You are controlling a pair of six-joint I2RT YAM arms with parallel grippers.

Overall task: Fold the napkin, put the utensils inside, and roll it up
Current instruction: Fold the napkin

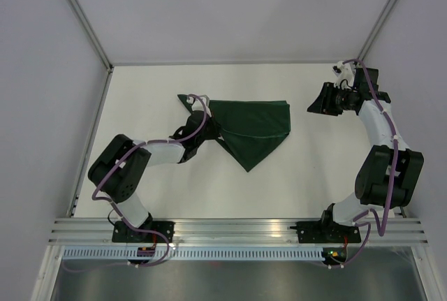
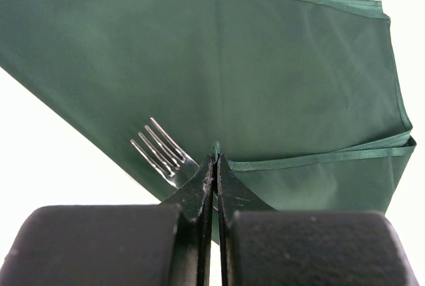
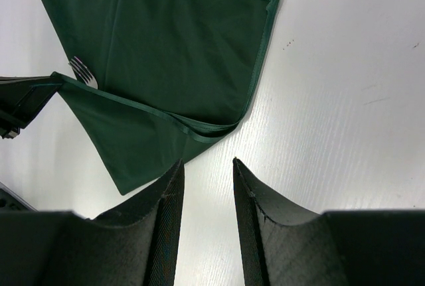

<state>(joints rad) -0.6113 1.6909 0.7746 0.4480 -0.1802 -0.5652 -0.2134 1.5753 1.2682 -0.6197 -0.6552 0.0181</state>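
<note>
The dark green napkin [image 1: 253,128] lies folded on the white table, its point toward the near side. It fills the left wrist view [image 2: 265,80] and shows in the right wrist view [image 3: 179,54]. My left gripper [image 1: 209,128] is shut on the napkin's hemmed corner [image 2: 216,150] at its left side and holds it lifted. The fork's silver tines [image 2: 159,150] lie on the cloth just left of the pinched corner; they also show in the right wrist view [image 3: 82,71]. Its handle is hidden. My right gripper [image 1: 323,98] is open and empty, right of the napkin.
The white table [image 1: 300,182] is bounded by grey walls and an aluminium frame post [image 1: 80,11] at the back left. A metal rail [image 1: 237,230] runs along the near edge by the arm bases.
</note>
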